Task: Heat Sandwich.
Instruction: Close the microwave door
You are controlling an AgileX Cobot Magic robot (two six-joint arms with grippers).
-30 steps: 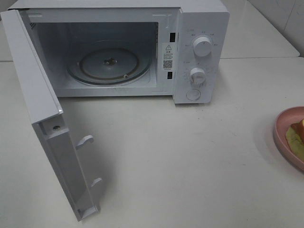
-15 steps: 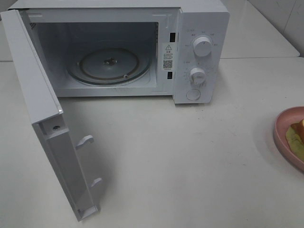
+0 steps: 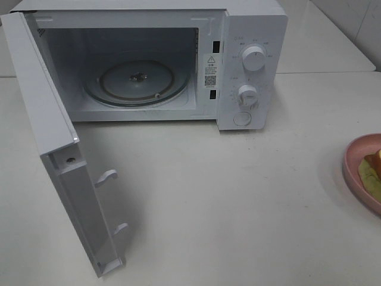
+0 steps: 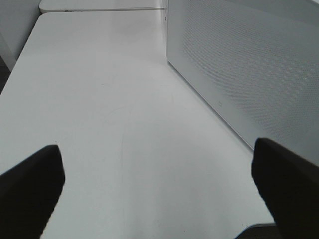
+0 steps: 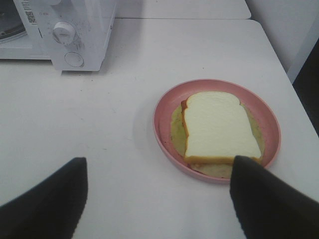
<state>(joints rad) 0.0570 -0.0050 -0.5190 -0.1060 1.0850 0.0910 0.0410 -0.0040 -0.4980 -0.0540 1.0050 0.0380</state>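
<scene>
**A:** Where's your sandwich (image 5: 215, 127) right now?

**B:** On the pink plate (image 5: 164, 107), right of centre in the right wrist view. From the high camera you only catch it at the far right edge, cut off by the frame. The microwave (image 3: 250, 65) sits at the upper left of that view with its door (image 3: 53, 155) swung wide and the glass turntable (image 3: 137, 80) bare.

**A:** And your arms?

**B:** Neither shows in the high view. Your right gripper (image 5: 159, 199) hangs above the bench (image 5: 99, 124), looking down on the plate's near side, jaws spread wide with nothing between them. Your left gripper (image 4: 157, 186) has its jaws equally wide apart and empty, over bare bench beside the door's outer face.

**A:** What should you worry about?

**B:** The plate lies close to the bench's right edge, so a nudge from a jaw tip could slide it off. The top slice looks loose; a pinch on the bread alone may leave the filling behind. On the carry, the open door juts toward you at lower left, and I'd judge a low path could clip it.
</scene>
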